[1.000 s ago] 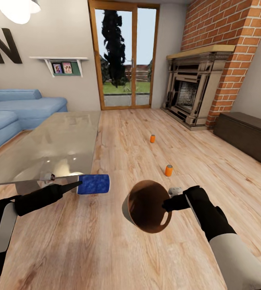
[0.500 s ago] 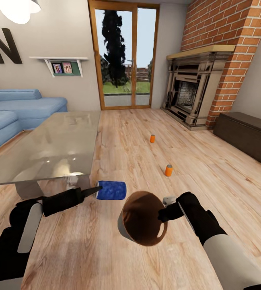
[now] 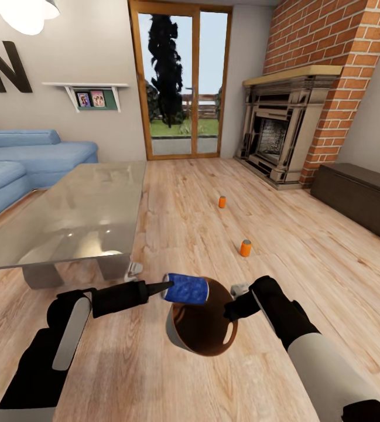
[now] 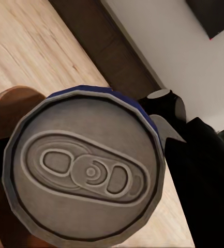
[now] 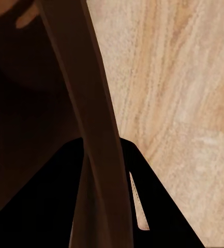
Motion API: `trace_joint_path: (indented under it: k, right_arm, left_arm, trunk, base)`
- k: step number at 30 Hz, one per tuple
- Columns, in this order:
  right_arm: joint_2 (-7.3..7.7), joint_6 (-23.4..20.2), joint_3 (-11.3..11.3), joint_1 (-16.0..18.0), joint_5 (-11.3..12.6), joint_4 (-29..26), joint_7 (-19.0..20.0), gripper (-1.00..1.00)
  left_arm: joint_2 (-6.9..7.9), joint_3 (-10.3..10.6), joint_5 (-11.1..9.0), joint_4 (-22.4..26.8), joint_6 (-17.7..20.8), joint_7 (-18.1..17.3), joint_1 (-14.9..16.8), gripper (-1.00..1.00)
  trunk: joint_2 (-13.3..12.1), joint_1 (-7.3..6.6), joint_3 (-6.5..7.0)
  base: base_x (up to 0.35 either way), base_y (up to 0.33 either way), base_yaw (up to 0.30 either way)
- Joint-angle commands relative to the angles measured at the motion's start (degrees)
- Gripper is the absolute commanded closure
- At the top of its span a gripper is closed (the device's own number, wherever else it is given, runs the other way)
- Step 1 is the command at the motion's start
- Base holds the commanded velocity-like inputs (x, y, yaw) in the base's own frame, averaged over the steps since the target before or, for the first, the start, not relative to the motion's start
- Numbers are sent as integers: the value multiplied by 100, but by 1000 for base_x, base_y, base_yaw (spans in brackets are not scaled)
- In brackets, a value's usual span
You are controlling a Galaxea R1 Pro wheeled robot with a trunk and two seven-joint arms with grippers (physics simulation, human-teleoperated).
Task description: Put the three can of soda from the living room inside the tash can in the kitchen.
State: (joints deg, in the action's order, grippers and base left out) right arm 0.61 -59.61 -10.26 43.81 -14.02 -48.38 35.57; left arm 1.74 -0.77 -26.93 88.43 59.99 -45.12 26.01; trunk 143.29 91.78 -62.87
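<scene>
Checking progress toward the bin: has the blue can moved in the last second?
Yes. The blue can moved right, away from the glass table, reaching the bin's rim.

blue can (image 3: 186, 289) lying sideways at the bin (image 3: 201, 319) mouth, held from the left, low table (image 3: 67, 214) further left, two cans (image 3: 245, 248) (image 3: 222, 202) on floor behind

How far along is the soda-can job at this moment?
Nothing is binned yet. The left gripper holds the dark blue soda can sideways at the mouth of the grey, wood-lined trash can, which the right gripper holds by its rim. Two orange cans remain on the wood floor.
</scene>
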Motion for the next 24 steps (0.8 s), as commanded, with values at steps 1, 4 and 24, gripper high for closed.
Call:
trace_joint_path:
  k: [1,4,24]
  right_arm:
    - [-7,-39,-1,19,166,35,0,100]
    - [-18,-39,-22,36,164,73,-7,100]
    - [-490,-39,-31,148,-557,112,-32,100]
  left_arm:
    - [-9,27,-2,-1,1,57,0,100]
    - [-21,89,1,-4,1,222,0,100]
    - [-342,1099,-31,-29,1,2251,-3,100]
  trunk:
    - [0,-1,1]
    - [0,-1,1]
    - [0,-1,1]
  base:
    - [0,0,0]
    - [0,0,0]
    - [0,0,0]
